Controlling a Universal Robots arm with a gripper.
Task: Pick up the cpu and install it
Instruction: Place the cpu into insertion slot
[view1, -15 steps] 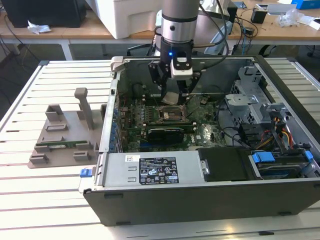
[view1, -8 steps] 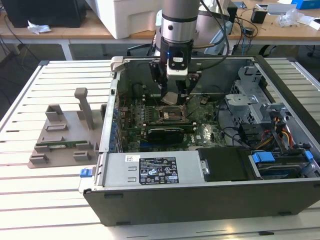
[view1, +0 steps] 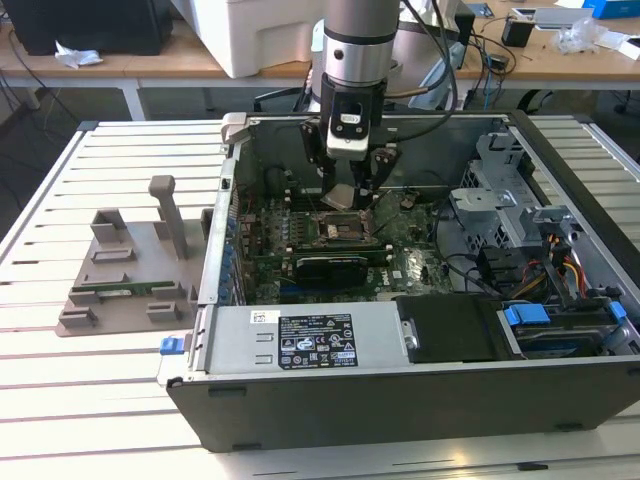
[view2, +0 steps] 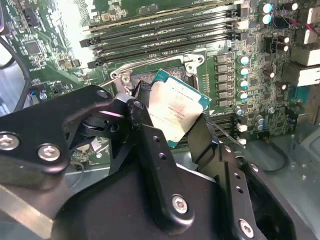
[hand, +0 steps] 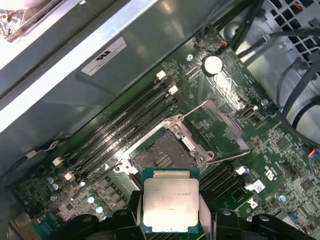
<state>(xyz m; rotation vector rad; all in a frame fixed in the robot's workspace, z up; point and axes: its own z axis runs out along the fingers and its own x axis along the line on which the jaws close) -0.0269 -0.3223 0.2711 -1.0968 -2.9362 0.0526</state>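
One silvery cpu (hand: 169, 200) hung clamped by its edges between the two black fingers (view2: 150, 140) of the claw (hand: 170, 216), which was closed only to the chip's width, inside the open computer case (view1: 400, 400) lying on the slatted surface (view1: 100, 420); in the first wrist view the chip was near the bare socket (hand: 161, 154) but clear of it and not yet seated, with the hinged metal frame (hand: 222, 127) swung open beside it; in the second wrist view the chip appeared tilted relative to the board; a chip brought down askew or off the socket's outline would likely bend the fine contacts, and so thin an edge grip could let it slip onto the memory slots (hand: 120, 132) close by
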